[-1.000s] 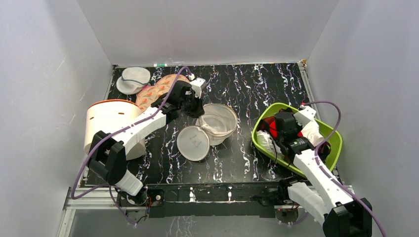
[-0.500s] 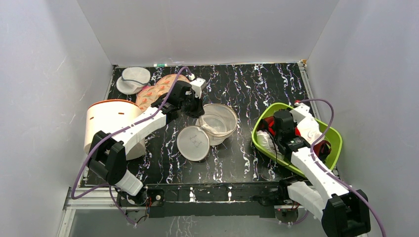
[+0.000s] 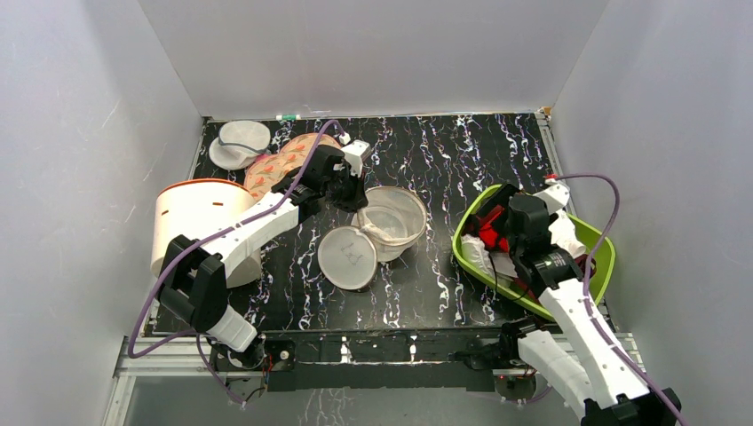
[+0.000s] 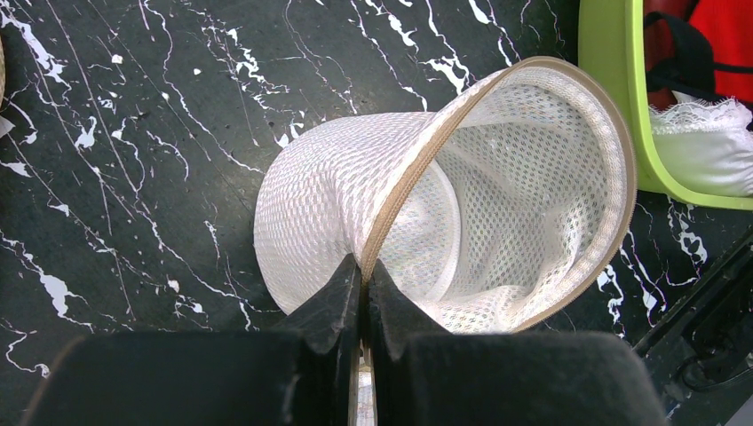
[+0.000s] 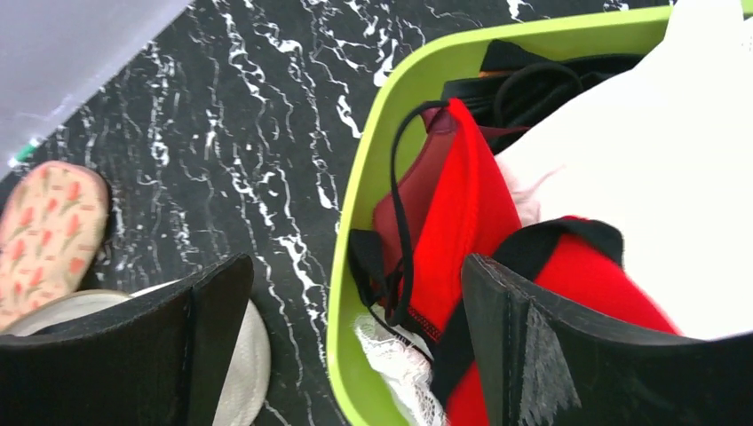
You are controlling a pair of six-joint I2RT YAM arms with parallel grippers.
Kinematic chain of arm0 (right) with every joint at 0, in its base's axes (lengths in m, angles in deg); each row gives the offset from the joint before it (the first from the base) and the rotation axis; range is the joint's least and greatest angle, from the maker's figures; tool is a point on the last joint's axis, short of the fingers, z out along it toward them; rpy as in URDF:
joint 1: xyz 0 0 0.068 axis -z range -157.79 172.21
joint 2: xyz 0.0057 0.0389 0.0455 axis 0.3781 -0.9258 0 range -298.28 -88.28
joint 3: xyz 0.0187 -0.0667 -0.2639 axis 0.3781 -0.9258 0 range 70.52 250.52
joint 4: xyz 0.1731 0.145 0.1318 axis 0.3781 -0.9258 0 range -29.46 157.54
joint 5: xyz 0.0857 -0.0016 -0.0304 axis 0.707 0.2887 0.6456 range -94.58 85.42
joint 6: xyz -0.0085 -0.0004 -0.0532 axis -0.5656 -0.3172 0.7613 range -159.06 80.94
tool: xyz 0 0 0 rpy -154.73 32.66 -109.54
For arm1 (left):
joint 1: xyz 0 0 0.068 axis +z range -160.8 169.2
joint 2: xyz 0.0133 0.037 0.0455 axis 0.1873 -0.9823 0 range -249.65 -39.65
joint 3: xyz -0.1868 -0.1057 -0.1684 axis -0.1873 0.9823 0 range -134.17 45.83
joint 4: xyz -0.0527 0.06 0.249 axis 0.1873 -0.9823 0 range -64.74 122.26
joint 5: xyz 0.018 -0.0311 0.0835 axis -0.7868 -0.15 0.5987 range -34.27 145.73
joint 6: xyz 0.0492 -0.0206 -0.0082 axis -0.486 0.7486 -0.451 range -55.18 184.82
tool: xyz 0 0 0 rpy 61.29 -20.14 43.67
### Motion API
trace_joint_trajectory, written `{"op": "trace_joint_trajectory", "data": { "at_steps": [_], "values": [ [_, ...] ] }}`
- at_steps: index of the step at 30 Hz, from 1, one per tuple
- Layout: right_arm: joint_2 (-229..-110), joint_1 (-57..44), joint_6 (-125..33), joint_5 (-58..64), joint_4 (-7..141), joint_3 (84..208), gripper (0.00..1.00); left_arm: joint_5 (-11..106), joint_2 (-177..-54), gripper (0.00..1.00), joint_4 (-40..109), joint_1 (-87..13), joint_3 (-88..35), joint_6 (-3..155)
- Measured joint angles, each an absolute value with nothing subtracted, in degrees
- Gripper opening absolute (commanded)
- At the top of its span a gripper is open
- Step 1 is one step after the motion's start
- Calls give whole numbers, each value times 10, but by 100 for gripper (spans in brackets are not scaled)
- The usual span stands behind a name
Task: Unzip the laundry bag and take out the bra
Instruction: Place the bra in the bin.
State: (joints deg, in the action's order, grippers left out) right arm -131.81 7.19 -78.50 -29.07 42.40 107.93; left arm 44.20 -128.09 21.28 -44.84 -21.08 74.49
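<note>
The laundry bag (image 3: 391, 222) lies unzipped in the middle of the table, its mesh cup gaping and its round lid half (image 3: 348, 257) flopped toward the front. My left gripper (image 3: 353, 200) is shut on the bag's beige zipper rim (image 4: 391, 213). The inside of the bag (image 4: 524, 177) shows only mesh. The red bra (image 3: 488, 232) with its thin dark strap lies in the green bin (image 3: 604, 257) at the right. My right gripper (image 5: 355, 293) hangs open over the bin's back left rim, with the bra (image 5: 462, 222) below and between its fingers, not gripped.
A white tub with an orange rim (image 3: 197, 217) stands at the left. A smaller greyish mesh pod (image 3: 240, 142) and a tulip-patterned cloth (image 3: 289, 160) lie at the back left. White lace (image 5: 400, 373) and a white garment (image 5: 666, 133) share the bin with the bra.
My right gripper went from shut to wide open and let the red bra drop into the green bin, shifting slightly left. The left arm kept still, holding the bag.
</note>
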Motion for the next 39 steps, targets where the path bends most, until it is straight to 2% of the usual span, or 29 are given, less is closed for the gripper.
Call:
{"op": "trace_joint_trajectory", "data": {
  "at_steps": [3,10,16,25,39],
  "values": [
    [-1309,72,-795,-282,378,1118,98,442,-1281,0,213,-448,-211,745],
    [-1283,72,-812,-298,272,1142,98,441,-1281,0,213,-448,-211,746],
    [-1269,73,-858,-283,266,1112,98,442,-1281,0,211,-449,-211,747],
    [-1337,79,-881,-284,323,1055,98,442,-1281,0,209,-452,-211,747],
    [-1377,190,-801,-348,469,983,98,444,-1281,0,206,-454,-211,747]
  ]
}}
